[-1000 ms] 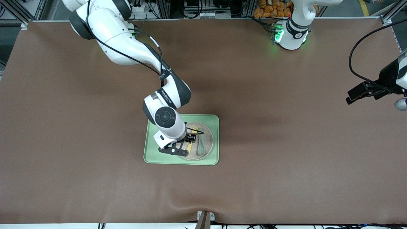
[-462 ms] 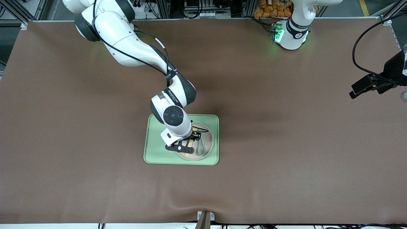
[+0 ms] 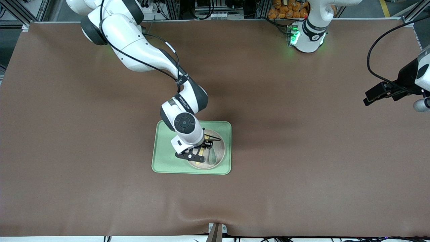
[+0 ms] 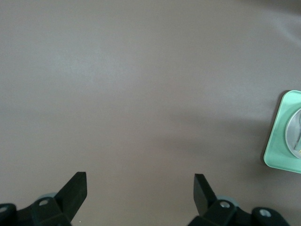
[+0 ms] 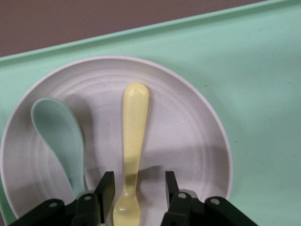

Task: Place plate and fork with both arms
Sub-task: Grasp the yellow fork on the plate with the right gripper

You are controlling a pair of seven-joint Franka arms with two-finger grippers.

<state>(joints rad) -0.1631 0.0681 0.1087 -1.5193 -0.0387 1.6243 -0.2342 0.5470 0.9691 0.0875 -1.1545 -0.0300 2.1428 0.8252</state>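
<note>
The pale plate (image 3: 220, 148) sits on the light green tray (image 3: 168, 158), at the tray's end toward the left arm. The pale yellow fork (image 5: 134, 127) and a grey-green spoon (image 5: 59, 136) lie side by side in the plate (image 5: 188, 127). My right gripper (image 3: 201, 149) is low over the plate, open. In the right wrist view it (image 5: 138, 186) has one finger on each side of the fork's wide end, not touching it. My left gripper (image 3: 376, 92) is open and empty over bare table at the left arm's end; its wrist view (image 4: 140, 181) shows only brown mat between the fingers.
The tray (image 5: 254, 70) lies mid-table on a brown mat. In the left wrist view, a corner of the tray (image 4: 282, 141) shows well away from the left gripper. The right arm's forearm hangs over the tray's other half.
My right gripper has come down a little and now sits over the fork in the plate. My left gripper has shifted slightly at the table's end.
</note>
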